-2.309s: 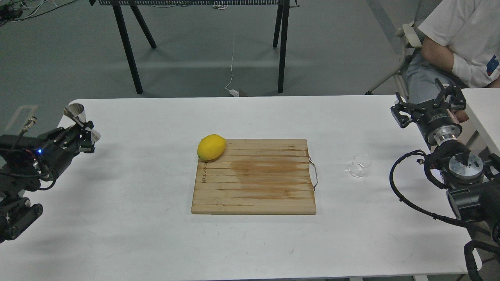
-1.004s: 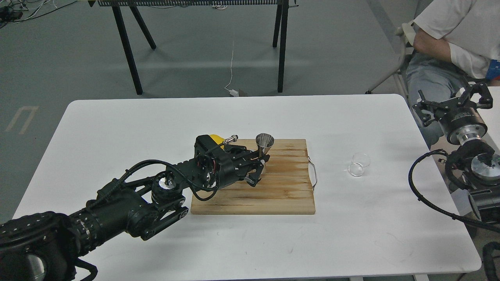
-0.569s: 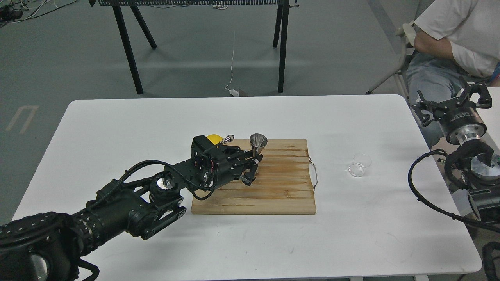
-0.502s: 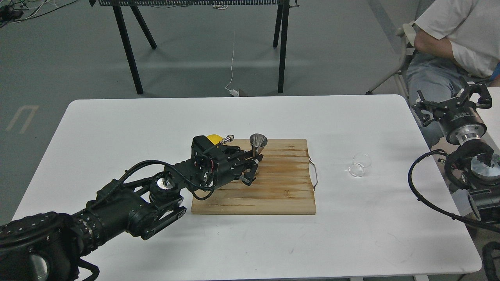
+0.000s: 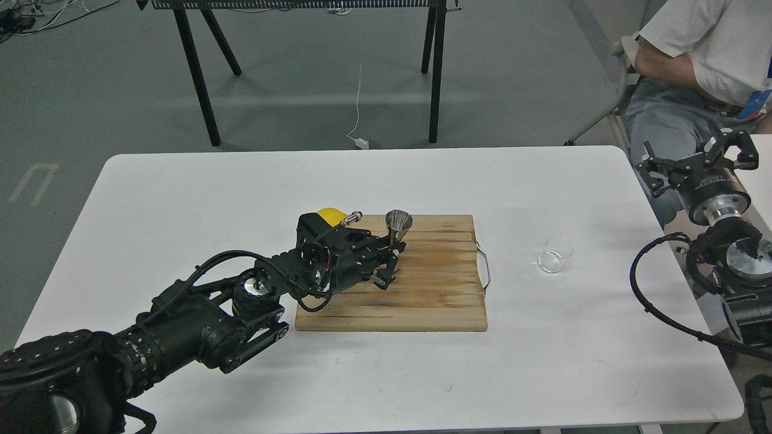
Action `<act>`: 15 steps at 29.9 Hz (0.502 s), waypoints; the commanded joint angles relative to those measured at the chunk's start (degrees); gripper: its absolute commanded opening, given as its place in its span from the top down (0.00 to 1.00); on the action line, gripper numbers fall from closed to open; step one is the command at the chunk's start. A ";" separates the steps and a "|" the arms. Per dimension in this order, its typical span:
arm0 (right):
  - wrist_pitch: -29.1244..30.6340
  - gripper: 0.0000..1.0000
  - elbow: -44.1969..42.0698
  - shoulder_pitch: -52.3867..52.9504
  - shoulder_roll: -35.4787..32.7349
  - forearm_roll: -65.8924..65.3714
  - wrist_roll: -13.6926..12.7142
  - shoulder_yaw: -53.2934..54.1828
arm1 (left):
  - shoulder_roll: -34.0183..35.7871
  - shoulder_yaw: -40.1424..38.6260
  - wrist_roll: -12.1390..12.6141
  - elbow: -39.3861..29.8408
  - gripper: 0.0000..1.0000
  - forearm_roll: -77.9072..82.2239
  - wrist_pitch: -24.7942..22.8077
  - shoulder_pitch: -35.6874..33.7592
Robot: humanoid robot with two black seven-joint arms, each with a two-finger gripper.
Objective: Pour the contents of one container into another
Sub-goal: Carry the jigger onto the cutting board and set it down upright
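Note:
The shiny steel jigger (image 5: 398, 224) stands upright over the back of the wooden cutting board (image 5: 422, 295), its upper cone open to the top. My left gripper (image 5: 391, 260) is shut on the jigger's waist and lower cone, with the arm reaching in from the lower left. The small clear glass beaker (image 5: 555, 255) stands upright on the white table, right of the board. My right gripper (image 5: 699, 161) hovers open past the table's right edge, well apart from the beaker.
A yellow lemon (image 5: 330, 216) peeks out behind my left wrist at the board's back left corner. The board's wire handle (image 5: 484, 268) faces the beaker. A seated person (image 5: 699, 54) is at the far right. A black-legged table (image 5: 313, 60) stands behind.
My left arm swung in from the far left carrying the jigger to the board, then drew slightly back left. In the last half second it barely moved. The right gripper shifted right earlier.

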 commanded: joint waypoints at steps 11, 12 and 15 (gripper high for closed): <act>0.00 0.00 0.09 0.00 0.01 0.00 0.00 -0.12 | -0.12 1.84 0.01 -0.20 0.50 0.00 0.08 0.81; 0.00 0.00 0.09 0.00 0.01 0.00 0.00 -0.12 | -0.12 1.84 0.01 -0.20 0.48 0.00 -0.01 0.81; 0.00 0.00 0.09 0.00 0.01 0.00 0.00 -0.12 | 0.06 1.75 0.01 -0.72 0.42 0.00 -0.01 0.63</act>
